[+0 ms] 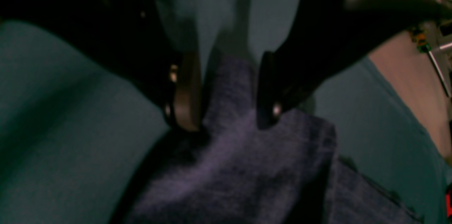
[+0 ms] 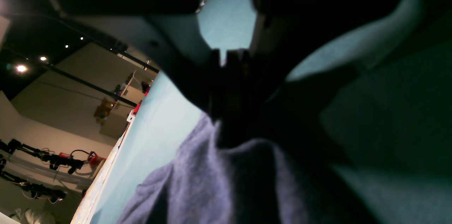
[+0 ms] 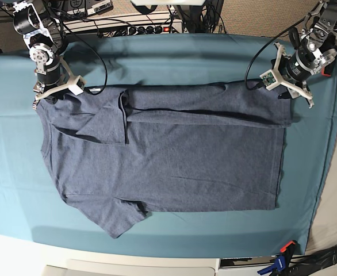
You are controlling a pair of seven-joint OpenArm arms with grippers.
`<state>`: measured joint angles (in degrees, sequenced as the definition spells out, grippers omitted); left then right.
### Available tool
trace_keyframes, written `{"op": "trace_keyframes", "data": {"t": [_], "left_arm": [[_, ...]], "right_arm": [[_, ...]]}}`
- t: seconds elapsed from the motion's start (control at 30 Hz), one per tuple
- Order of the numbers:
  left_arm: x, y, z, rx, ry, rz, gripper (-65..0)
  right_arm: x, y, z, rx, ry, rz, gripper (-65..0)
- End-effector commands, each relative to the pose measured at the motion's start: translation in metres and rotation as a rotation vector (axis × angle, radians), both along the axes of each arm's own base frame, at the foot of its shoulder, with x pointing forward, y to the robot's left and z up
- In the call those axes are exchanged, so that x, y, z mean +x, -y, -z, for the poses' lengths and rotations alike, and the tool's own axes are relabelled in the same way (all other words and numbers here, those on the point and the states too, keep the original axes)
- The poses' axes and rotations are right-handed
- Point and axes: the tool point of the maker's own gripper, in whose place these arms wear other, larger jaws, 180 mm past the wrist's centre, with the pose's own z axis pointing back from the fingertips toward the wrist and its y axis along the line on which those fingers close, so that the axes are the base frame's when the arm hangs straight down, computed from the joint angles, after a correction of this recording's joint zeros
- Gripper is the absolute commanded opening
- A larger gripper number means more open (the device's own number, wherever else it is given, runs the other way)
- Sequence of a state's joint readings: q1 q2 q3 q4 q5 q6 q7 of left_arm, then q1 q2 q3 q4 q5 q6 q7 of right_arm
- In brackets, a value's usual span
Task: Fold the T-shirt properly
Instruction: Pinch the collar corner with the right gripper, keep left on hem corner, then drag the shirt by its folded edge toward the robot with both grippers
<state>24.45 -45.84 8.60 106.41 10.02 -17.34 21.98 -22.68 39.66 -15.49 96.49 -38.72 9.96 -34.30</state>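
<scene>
Cloth in teal covers most of the counter, and on it the T-shirt lies spread plain side up, its far long edge already turned toward the middle, seemingly so the body narrows before further folds. The right gripper, jaws pressed together, pinches the shoulder end; the left gripper stands spread astride the hem corner, probably just letting go. Cables and power strips crowd behind.

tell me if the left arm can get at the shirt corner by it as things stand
Probably yes. The left end effector already straddles a bunched bit of the shirt with its fingers apart, and nothing but the teal cloth lies around it.
</scene>
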Motion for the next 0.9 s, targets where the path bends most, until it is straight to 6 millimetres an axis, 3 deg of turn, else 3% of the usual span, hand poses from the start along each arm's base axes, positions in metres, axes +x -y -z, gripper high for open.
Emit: {"op": "trace_keyframes", "data": {"t": [0.0,0.13,0.27,0.53,0.87], "left_arm": [[-0.005,-0.013,0.005,0.060,-0.031,-0.007,-40.2],[-0.005,-0.013,0.005,0.060,-0.031,-0.006,-42.0],[-0.005,-0.014,0.005,0.061,-0.032,-0.007,-65.0],[-0.005,-0.009,0.002,0.027,-0.034,-0.009,-65.0],[-0.001,0.002,-0.024,0.019,-0.010,0.041,-65.0]], "right_arm": [[0.005,0.001,-0.006,0.000,0.023,-0.004,-65.0],[0.007,0.001,-0.007,0.001,0.028,-0.002,-65.0],[0.007,0.002,-0.007,-0.001,0.027,0.002,-65.0],[0.006,0.010,-0.010,-0.030,0.025,0.024,-65.0],[-0.003,0.023,-0.015,-0.086,0.002,0.009,-65.0]]}}
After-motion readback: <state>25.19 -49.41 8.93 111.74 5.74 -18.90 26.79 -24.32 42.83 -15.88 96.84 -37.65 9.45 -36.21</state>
